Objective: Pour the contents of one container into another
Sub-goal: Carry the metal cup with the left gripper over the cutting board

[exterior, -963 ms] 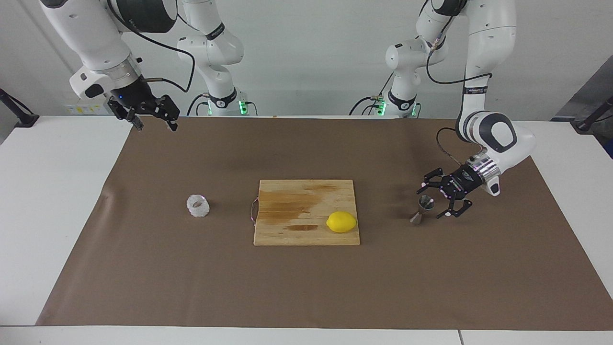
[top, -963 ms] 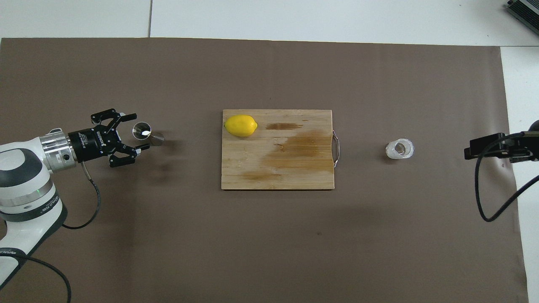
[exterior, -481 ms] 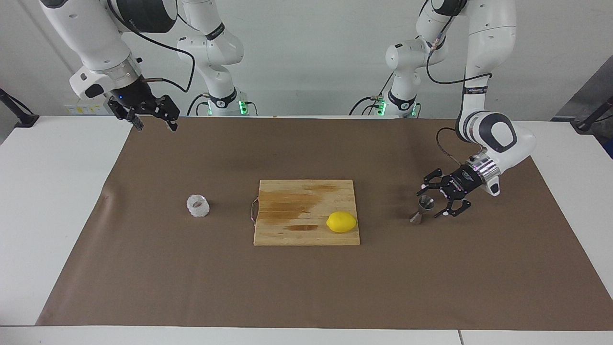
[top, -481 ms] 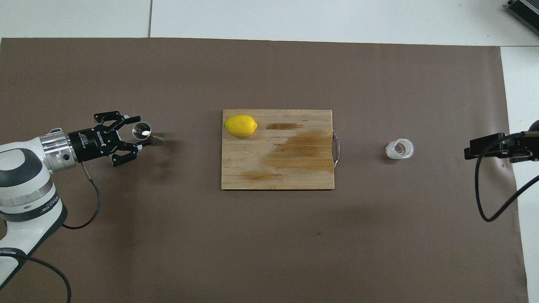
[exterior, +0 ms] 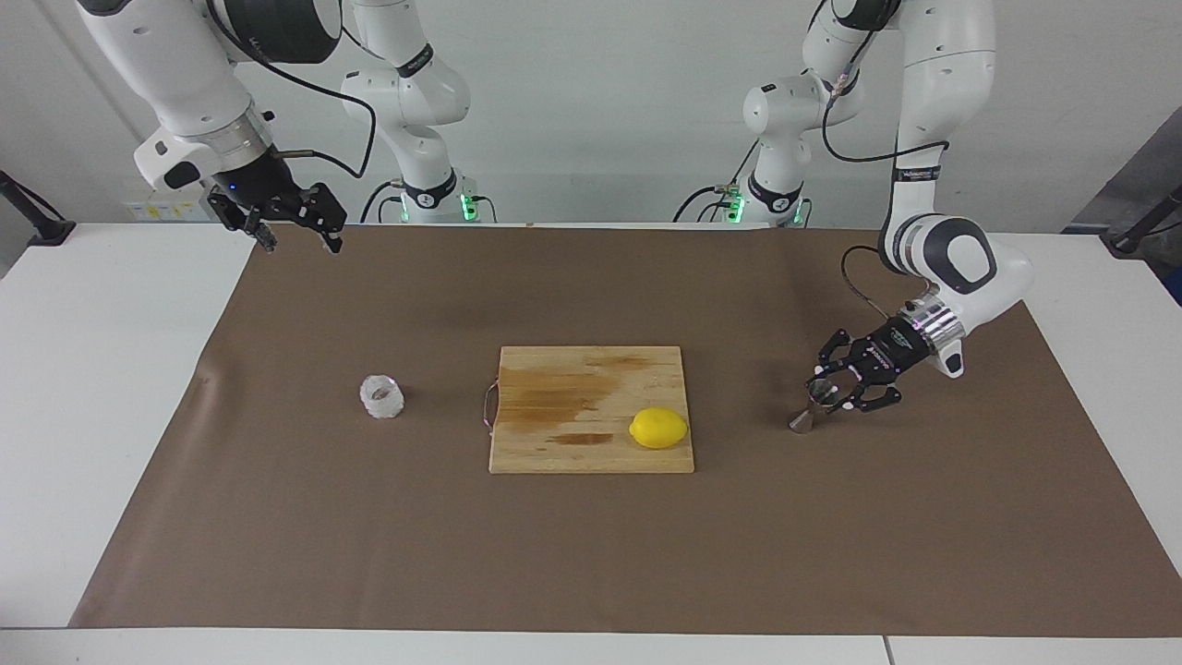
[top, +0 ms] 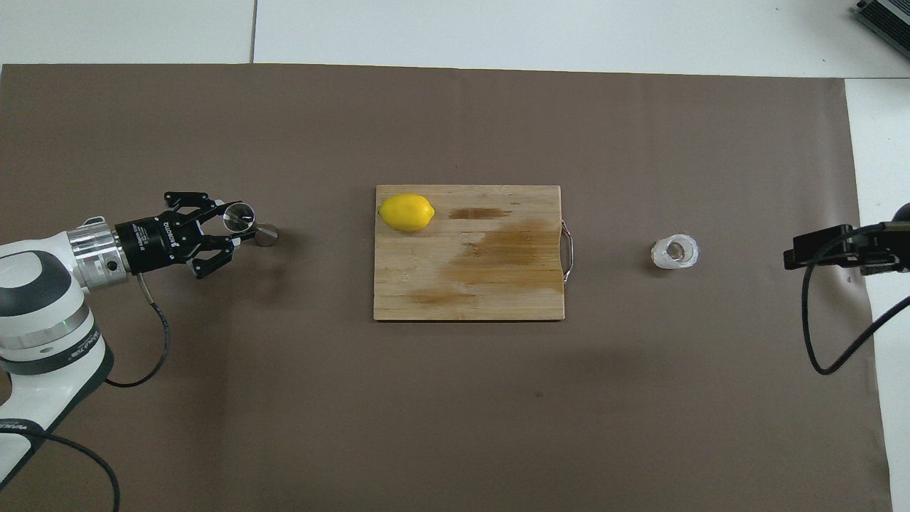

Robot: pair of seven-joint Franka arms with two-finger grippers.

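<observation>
The small steel jigger [exterior: 803, 420] stands on the brown mat toward the left arm's end of the table, leaning a little. My left gripper [exterior: 828, 392] is shut on its upper cone, reaching in low from the side; in the overhead view the left gripper [top: 238, 222] pinches the rim while the jigger's [top: 266, 235] base shows past the fingertips. The clear faceted glass cup [exterior: 381, 396] sits alone toward the right arm's end, also seen in the overhead view as the cup [top: 675, 252]. My right gripper [exterior: 295, 235] waits open, raised over the mat's edge by its base.
A wooden cutting board [exterior: 554, 453] with a metal handle lies in the middle of the table, a yellow lemon [exterior: 658, 428] on its corner toward the left arm. The brown mat [top: 455, 412] covers most of the white table.
My left gripper has closed from wide open onto the jigger's upper cone, and the jigger has tipped slightly. The right arm has not moved.
</observation>
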